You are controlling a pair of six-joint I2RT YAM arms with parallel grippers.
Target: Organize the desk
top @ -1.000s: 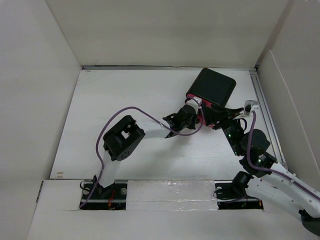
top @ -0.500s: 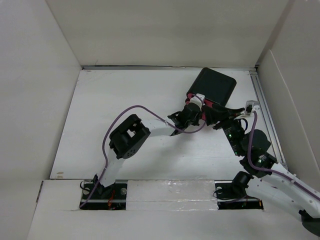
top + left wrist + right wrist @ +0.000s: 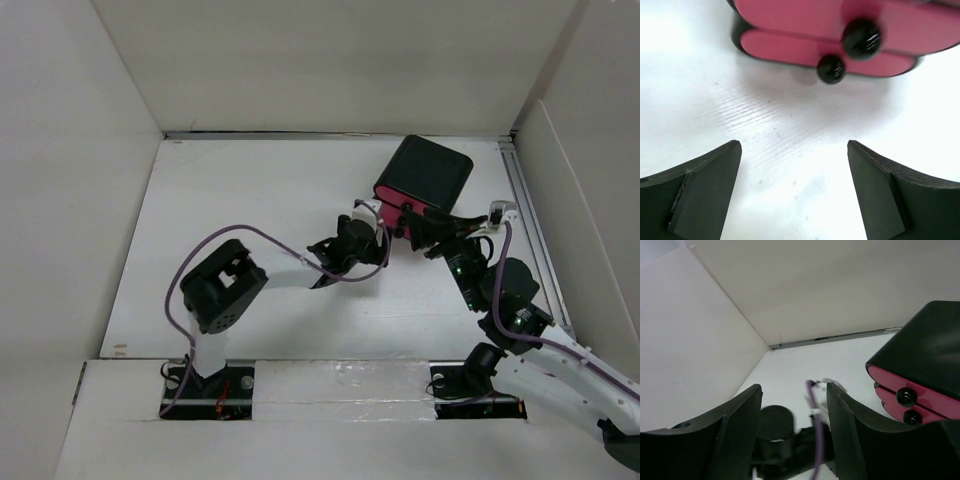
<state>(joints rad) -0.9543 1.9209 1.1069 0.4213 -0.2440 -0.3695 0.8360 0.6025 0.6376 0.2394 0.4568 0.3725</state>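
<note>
Pink drawers (image 3: 800, 46) of the black cabinet (image 3: 428, 172) are shut, contents hidden; left pincer (image 3: 793, 150) and right pincer (image 3: 794, 390) gape empty.

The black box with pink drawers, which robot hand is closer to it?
Left, I think. The right hand is held high above the desk, clear of the box; the left hand faces its drawers across bare desk.

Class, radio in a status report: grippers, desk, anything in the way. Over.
Left gripper open, empty, facing cabinet drawers. Right gripper open, empty, high above desk. Cabinet on desk, far right. Nothing blocking knobs.
</note>
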